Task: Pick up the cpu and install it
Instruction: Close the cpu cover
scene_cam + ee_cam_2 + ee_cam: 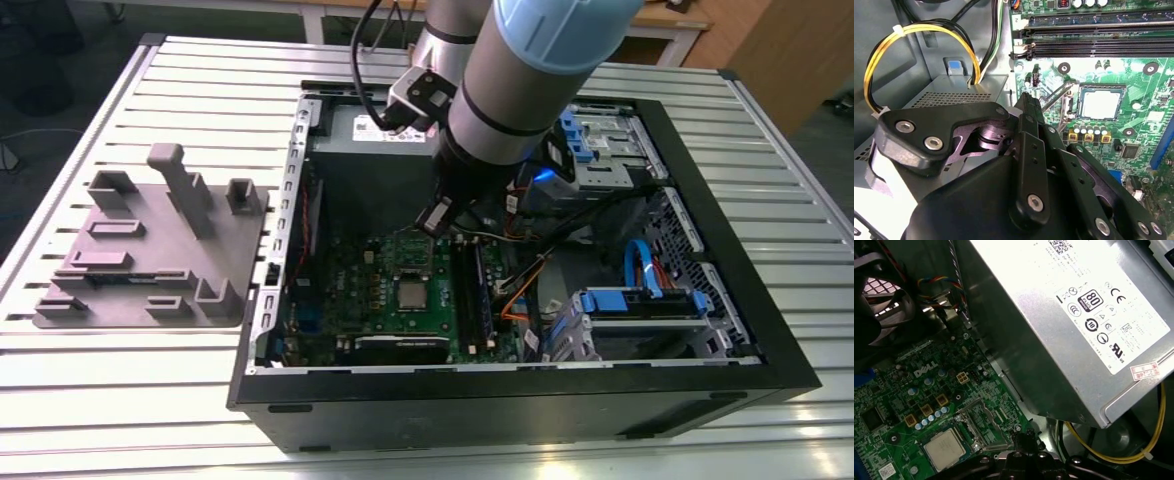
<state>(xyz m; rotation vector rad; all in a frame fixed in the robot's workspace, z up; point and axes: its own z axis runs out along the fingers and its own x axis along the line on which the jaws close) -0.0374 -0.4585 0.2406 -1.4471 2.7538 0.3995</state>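
Arm: I see it reaching down into the open PC case (747,330) from the far side in the exterior view, wrist above the upper part of the board.
Gripper: gripper (437,217) hangs over the board's far edge, near the power supply (380,128). In the second wrist view the gripper (1026,100) narrows to one dark tip.
Fingers: fingers (1030,117) pressed together, nothing between them as far as I can see. In the first wrist view the tip (1024,440) sits just beside the socket's open frame.
CPU: cpu (412,294) lies flat in its socket on the green board (347,300), metal top up. Both wrist views show it too: cpu (1100,104), cpu (944,448). It is apart from the fingers, not touched.
Socket: retention frame (983,422) stands open beside the chip; lever (1056,97) raised at an angle.
Power supply: grey box with white label (1094,305), close beside the gripper; yellow cable (884,55) loops from it.
Memory slots: dark slots (1089,45) run along the board past the socket.
Table: ribbed metal table (120,400) carries the case; grey plate with upright blocks (154,250) lies toward the exterior view's left of the case.
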